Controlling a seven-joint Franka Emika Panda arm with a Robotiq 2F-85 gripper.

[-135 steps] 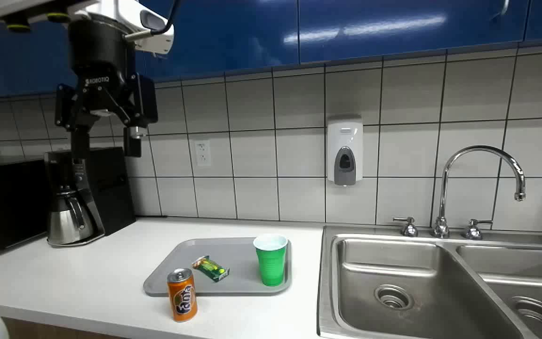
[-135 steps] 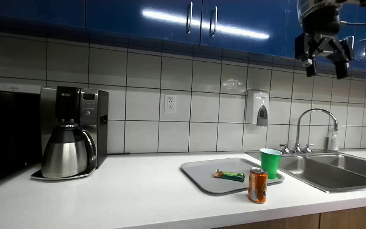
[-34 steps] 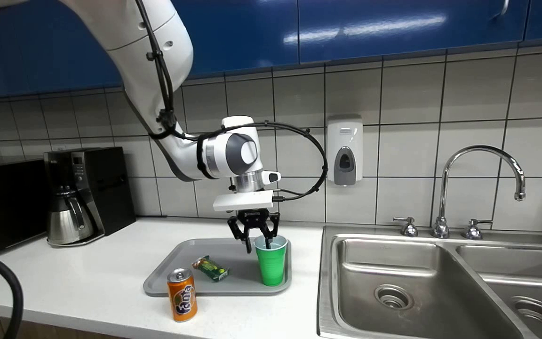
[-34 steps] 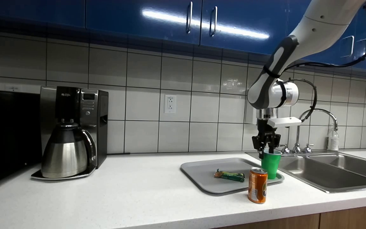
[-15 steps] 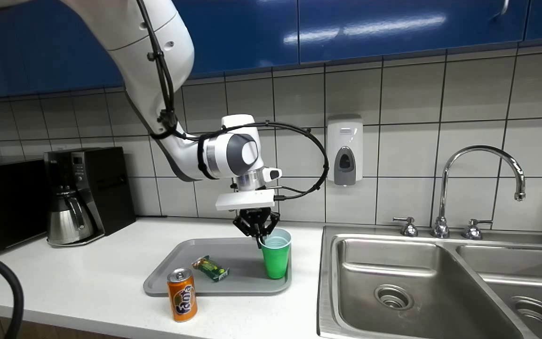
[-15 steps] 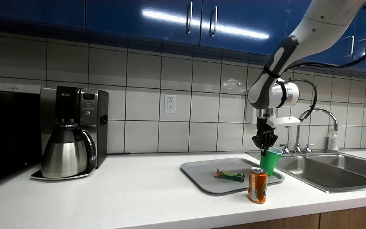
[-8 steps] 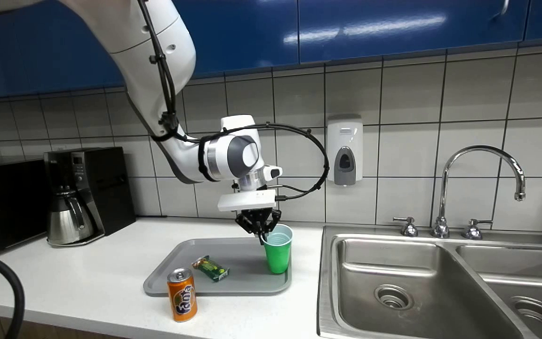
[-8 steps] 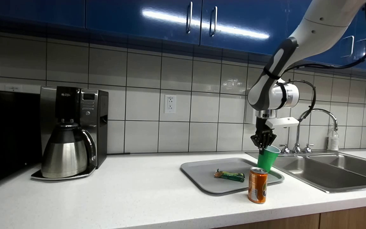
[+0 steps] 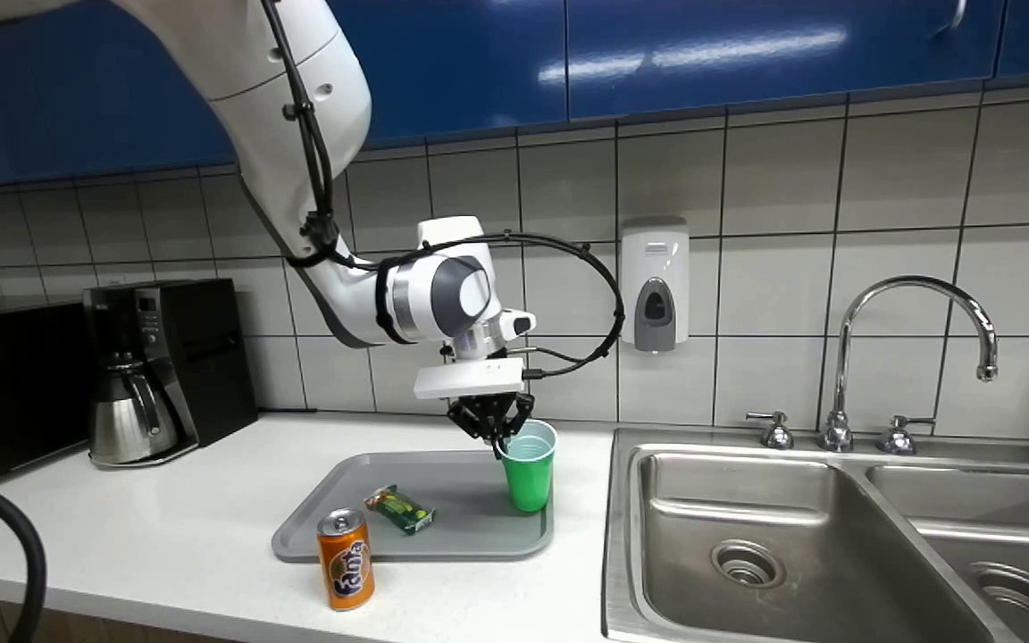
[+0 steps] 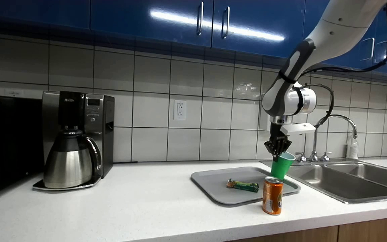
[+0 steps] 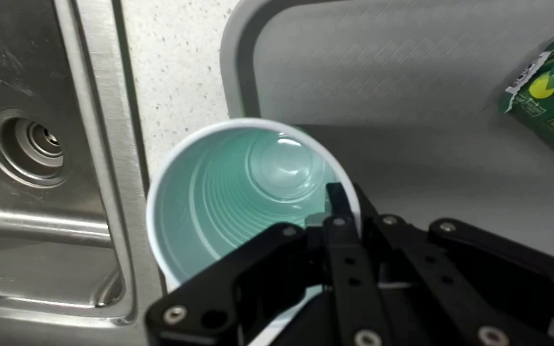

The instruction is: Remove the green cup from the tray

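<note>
Well, the can [image 9: 347, 561] stands upright at the near side of the table [image 9: 166, 536], just off the near edge of the tray [image 9: 443, 478]. The packet [image 9: 400, 510] lies near the middle of the tray, apart from the cup [image 10: 281, 167]. The cup is over the tray's right end, tilted, its mouth leaning right in an exterior view; I cannot tell whether its base touches the tray. Pointing down, the end effector [image 9: 499, 450] grasps the cup by the left side of its rim: in the wrist view one of the fingers [image 11: 338, 199] sits inside the cup, its partner outside, the rim squeezed between them. On the right, past a strip of table, is the sink [image 9: 626, 527], with the tap [image 9: 839, 402] at its far side. The coffee maker [image 9: 197, 357] stands far left. Farthest are the tiled wall [image 9: 765, 286], the white dispenser [image 9: 655, 259] on it, and the blue cupboards [image 9: 461, 71] above.
</note>
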